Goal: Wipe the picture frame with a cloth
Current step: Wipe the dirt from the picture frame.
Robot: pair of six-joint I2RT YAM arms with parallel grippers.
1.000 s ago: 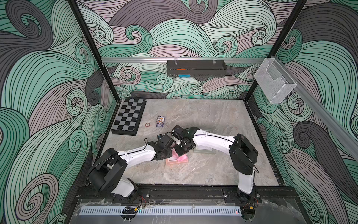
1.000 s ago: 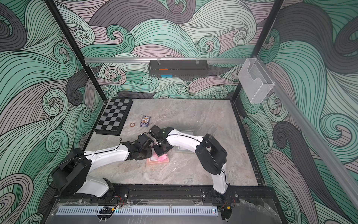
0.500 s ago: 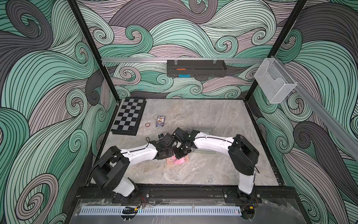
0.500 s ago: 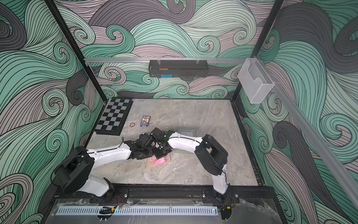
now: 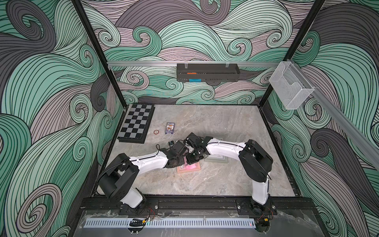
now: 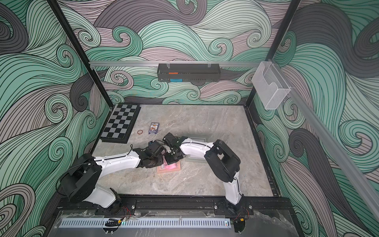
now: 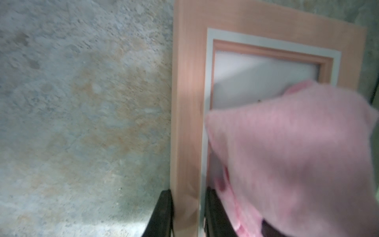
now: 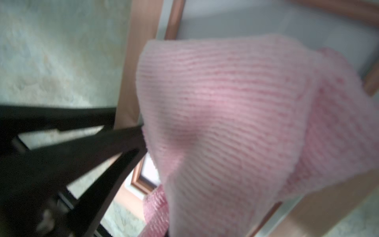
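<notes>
Pinching is noted at both claws. The left claw [image 7: 185, 211] is closed across one side rail of the picture frame [image 7: 186, 102], with one black finger [image 7: 162, 213] against the outer edge and the other on the inner side. The right claw [image 5: 193, 160] is pressed together on the cloth [image 5: 191, 166]; its fingertips are hidden under the fabric in the right wrist view.

The frame is seen lying flat on the desk [image 5: 205, 184], just below the centre in both top views, where the two claws meet. The pink cloth [image 7: 287, 153] is bunched and draped over the glass and part of the wooden border; one corner of the pane and the far rail are left uncovered. Ribbed knit is visible on the cloth [image 8: 235, 112] close up.

A second, grey-green frame [image 5: 217, 159] is recorded just to the right, partly under the right arm. A chessboard [image 5: 136, 123], a card box [image 5: 169, 128] and a small ring [image 5: 156, 131] lie toward the upper left of the desk, well apart from the work.
</notes>
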